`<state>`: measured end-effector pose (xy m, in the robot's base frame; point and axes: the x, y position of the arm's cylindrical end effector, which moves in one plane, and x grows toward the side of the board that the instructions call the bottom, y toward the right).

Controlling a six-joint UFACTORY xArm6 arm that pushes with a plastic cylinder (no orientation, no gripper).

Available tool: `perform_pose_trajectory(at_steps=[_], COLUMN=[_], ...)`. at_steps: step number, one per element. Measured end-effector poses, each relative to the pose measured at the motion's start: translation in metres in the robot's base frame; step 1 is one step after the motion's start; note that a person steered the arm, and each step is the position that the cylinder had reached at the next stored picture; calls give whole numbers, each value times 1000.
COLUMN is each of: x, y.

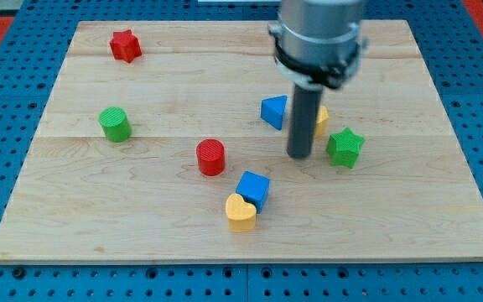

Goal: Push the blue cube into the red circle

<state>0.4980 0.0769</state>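
approach step: my tip (299,156), no jaws, stands right of blue cube (253,189); next, push it left toward red circle (211,157).

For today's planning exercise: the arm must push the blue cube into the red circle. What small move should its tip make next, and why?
Probably bring my tip down to the blue cube's right side. The tip stands up and right of the cube, not touching it, and the red circle lies up-left of the cube, so pushing must start from the far side.
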Motion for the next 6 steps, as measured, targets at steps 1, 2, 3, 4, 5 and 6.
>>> perform_pose_trajectory(at_steps=[1, 2, 3, 4, 5, 6], x=[67, 82, 44, 21, 33, 20], y=[7, -36, -57, -85, -92, -115])
